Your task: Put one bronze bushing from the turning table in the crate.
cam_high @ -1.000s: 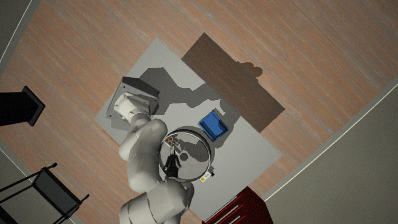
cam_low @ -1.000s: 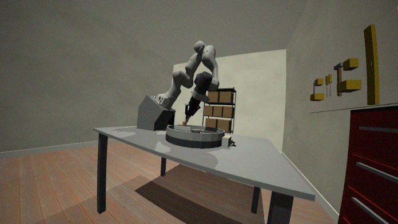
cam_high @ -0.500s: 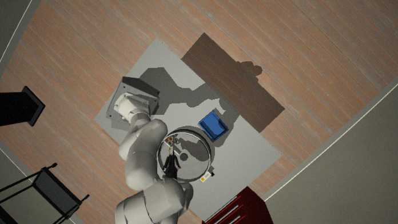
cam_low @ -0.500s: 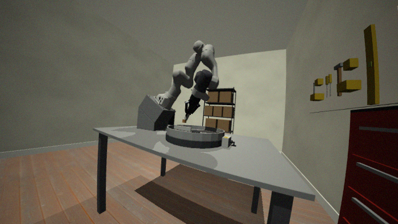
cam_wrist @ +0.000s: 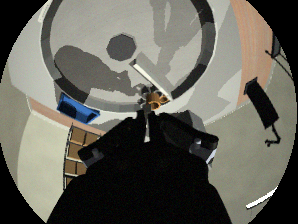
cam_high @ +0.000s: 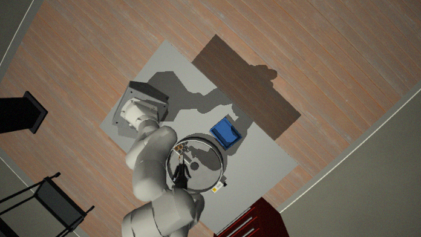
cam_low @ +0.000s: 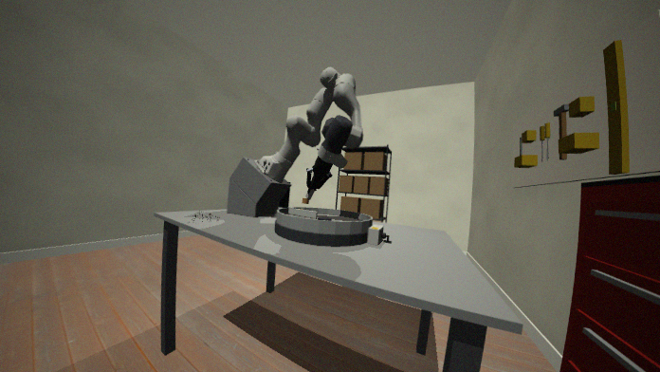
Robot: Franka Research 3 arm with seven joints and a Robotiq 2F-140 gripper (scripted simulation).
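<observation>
One small round bronze bushing [cam_low: 305, 200] pinched between dark fingers [cam_low: 311, 192]

- Bronze bushing [cam_low: 305, 200]: small orange-brown piece; sits at the gripper [cam_low: 309, 195] fingertips, pinched there, lifted clear above the turning table [cam_low: 323, 227]; also seen at the tips in wrist view [cam_wrist: 154, 100]
- Other bushings [cam_high: 180, 147]: small cluster of bronze and dark rings, packed close tog.; lying on the disc near its rim, on the side twd the robot base
- Turning table: round grey disc w/ raised rim, dark hub at centre; on the tabletop
- Crate [cam_high: 225, 133]: blue, open-topped; just beside the turning table; contents can't be made out
</observation>
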